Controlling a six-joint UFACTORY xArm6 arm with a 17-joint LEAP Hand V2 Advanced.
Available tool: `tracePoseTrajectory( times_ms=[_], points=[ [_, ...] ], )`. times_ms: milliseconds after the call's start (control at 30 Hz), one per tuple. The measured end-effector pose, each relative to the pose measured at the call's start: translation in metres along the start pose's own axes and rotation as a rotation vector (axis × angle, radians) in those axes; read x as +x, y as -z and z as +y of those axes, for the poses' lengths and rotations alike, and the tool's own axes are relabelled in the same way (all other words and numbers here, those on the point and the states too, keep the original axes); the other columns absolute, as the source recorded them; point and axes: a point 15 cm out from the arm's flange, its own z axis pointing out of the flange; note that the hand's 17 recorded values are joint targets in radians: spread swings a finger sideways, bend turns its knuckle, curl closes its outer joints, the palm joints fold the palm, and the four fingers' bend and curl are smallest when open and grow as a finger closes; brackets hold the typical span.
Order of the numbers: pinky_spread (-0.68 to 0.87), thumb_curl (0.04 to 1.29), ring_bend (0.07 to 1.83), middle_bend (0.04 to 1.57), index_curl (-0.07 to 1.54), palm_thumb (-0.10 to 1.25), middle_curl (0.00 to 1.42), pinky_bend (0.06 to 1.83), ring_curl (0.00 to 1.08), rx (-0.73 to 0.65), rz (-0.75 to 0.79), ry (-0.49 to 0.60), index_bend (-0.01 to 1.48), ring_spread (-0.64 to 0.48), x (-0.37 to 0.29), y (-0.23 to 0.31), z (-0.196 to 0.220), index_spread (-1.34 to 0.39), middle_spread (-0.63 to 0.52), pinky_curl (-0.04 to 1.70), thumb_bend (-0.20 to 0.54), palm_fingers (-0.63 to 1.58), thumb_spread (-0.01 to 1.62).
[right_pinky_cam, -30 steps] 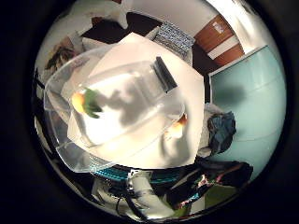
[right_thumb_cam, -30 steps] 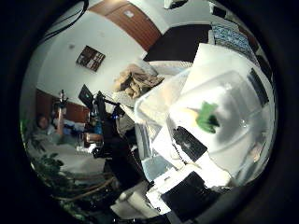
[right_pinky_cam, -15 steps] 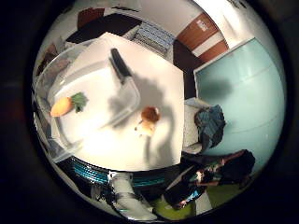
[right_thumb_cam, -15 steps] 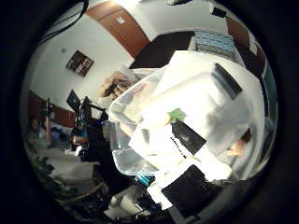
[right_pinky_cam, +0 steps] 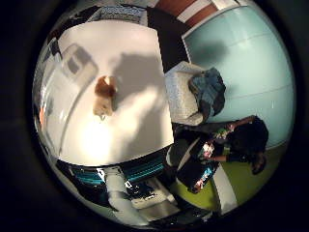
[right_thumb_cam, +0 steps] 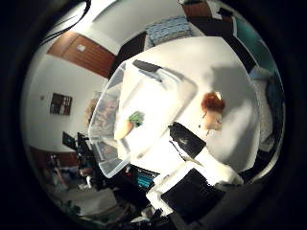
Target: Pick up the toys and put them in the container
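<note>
A clear plastic container [right_thumb_cam: 158, 96] with a black latch stands on the white table [right_thumb_cam: 230, 72]. An orange carrot toy with green leaves [right_thumb_cam: 127, 125] lies inside it. A brown and orange plush toy [right_pinky_cam: 104, 95] lies on the table beside the container, apart from it. My hand [right_thumb_cam: 192, 153] hangs above the table between the container and the plush toy, well clear of both. Its white and black fingers reach out loosely and hold nothing.
A pale chair [right_pinky_cam: 181, 94] with dark blue clothing [right_pinky_cam: 207, 89] on it stands at the table's side. A teal wall [right_pinky_cam: 241, 63] lies beyond it. A patterned chair [right_thumb_cam: 168, 28] sits at the table's far end.
The view has swung from straight over the container toward the plush toy and risen higher. The carrot toy stays in the container, and the plush toy has not moved.
</note>
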Motion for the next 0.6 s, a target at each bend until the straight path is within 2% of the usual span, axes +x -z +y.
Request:
tracePoseTrajectory(
  times_ms=[267,400,600],
  points=[
    [0.47,0.40,0.52,0.27,0.27,0.65,0.32,0.67,0.22,-0.093,-0.022,-0.044,0.16,0.21,0.022,-0.053,-0.001,-0.19,0.14,0.28,-0.022,0.14,1.11],
    [0.47,0.39,0.52,0.26,0.26,0.63,0.32,0.67,0.22,-0.189,-0.040,-0.053,0.15,0.21,0.019,-0.101,0.028,-0.18,0.15,0.27,-0.023,0.13,1.12],
    [0.47,0.37,0.58,0.28,0.26,0.54,0.33,0.65,0.23,-0.197,-0.038,-0.079,0.15,0.21,0.020,-0.121,0.031,-0.15,0.16,0.25,-0.030,0.19,1.13]
  ],
)
